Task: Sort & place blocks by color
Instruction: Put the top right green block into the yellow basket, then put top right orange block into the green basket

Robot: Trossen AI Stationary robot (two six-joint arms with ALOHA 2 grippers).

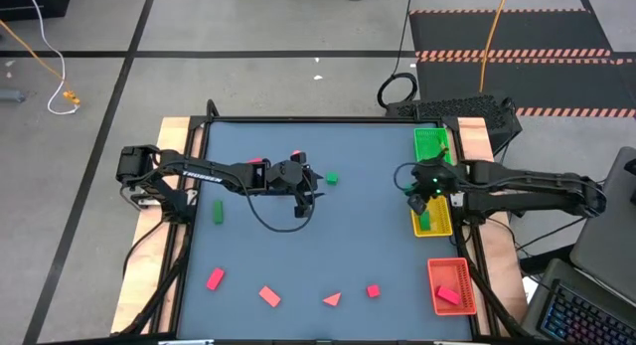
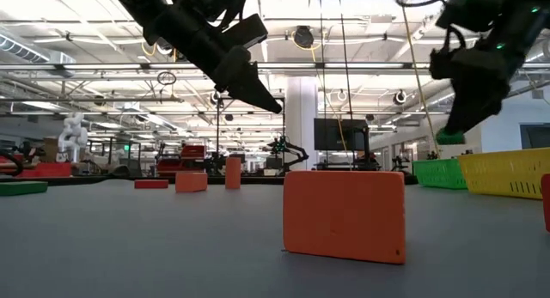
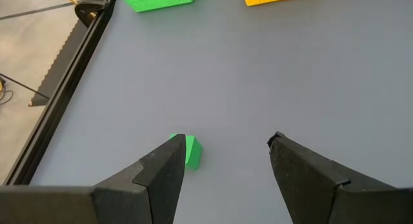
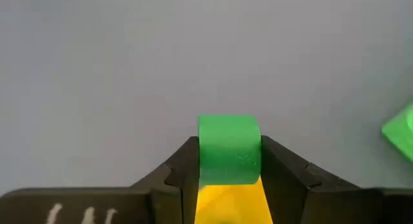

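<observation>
My right gripper (image 1: 415,194) hangs over the far end of the yellow tray (image 1: 433,226), shut on a small green block (image 4: 229,150), which also shows in the low view (image 2: 449,137). My left gripper (image 3: 226,143) hovers open above the table's middle, tilted down, touching nothing. A green block (image 3: 192,151) lies flat on the table just beside one of its fingers (image 1: 331,177). Another green block (image 1: 218,212) lies at the left. Several red blocks (image 1: 269,296) lie along the near edge. My right gripper pinches the green block by two opposite sides (image 4: 205,153) between its two fingers. The fingers slant down, coming from the table's right side. The block is lifted clear, above the yellow tray.
At the right edge stand a green tray (image 1: 431,144) at the far end and a red tray (image 1: 450,285) at the near end, with a red block in it. Close to the low camera stands a red block (image 2: 344,214). Two small red pieces (image 1: 256,162) lie beside the left arm.
</observation>
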